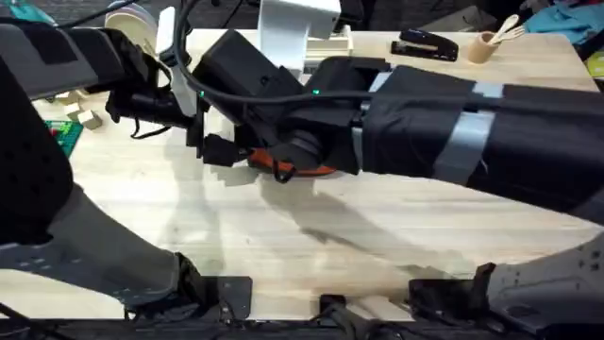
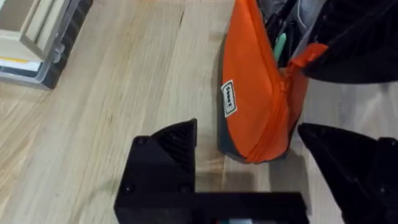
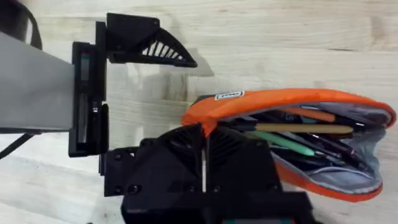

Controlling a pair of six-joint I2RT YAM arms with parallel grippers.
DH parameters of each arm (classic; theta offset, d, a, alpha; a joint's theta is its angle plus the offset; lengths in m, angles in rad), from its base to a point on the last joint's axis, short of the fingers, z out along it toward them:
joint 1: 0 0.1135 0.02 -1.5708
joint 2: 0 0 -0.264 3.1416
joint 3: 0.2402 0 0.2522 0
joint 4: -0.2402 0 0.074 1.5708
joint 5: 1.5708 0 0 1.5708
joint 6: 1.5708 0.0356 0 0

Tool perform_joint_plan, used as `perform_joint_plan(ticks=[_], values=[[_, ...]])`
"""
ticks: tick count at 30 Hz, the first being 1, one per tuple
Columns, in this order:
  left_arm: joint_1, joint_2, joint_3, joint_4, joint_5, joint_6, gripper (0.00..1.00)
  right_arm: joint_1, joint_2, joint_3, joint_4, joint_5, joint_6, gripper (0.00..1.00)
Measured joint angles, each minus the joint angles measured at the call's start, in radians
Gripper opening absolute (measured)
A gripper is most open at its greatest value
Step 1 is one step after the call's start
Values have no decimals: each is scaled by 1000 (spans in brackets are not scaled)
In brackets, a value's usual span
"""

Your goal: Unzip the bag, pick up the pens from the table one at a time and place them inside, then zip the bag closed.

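The table (image 1: 396,236), a wide pale wooden top with plank grain, carried everything; the bag (image 3: 292,102) serves as the landmark, lying near its middle beneath the two crossing arms. Beyond the bag, toward the far edge, stood a white box-like object (image 1: 297,28), and farther right of it a black stapler (image 1: 425,44) and a tan cup of wooden spoons (image 1: 493,40); well left of the bag lay small wooden blocks (image 1: 80,109).

The orange bag stood unzipped, its mouth gaping; inside it several pens (image 3: 305,129) showed, a tan one, green ones and an orange one among them; no loose pen could be seen on the bare table around the bag, so the loading appeared done or nearly so, with the zipping left.

The right gripper (image 3: 204,138) sat at the bag's zipper end, closed and pinching the orange fabric or pull there; the left gripper (image 2: 249,155) hung just beside that same end, spread wide and holding nothing, one finger on each side of the bag's end.

My judgement: the closing step was beginning, the zip not yet drawn.
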Motion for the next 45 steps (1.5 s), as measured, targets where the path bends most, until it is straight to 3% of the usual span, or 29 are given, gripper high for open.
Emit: perform_joint_plan(ticks=[4,6,7,9,12,19,35,45], values=[[-19,0,0,-16,-4,-12,945,0,0,0,0,0,0,30],[-57,0,0,-15,-23,-17,842,0,0,0,0,0,0,30],[-81,0,0,-15,-47,-22,571,0,0,0,0,0,0,30],[-90,0,0,-16,-61,-24,327,0,0,0,0,0,0,30],[-91,0,0,-15,-72,-26,46,0,0,0,-6,-1,0,30],[-92,0,0,-15,-76,-26,44,-27,0,0,-101,0,0,30],[-93,0,0,-24,-81,-26,43,-209,-4,2,-327,-30,-1,30],[-104,0,0,-29,-74,-26,43,-408,-4,2,-401,-78,-19,30]])
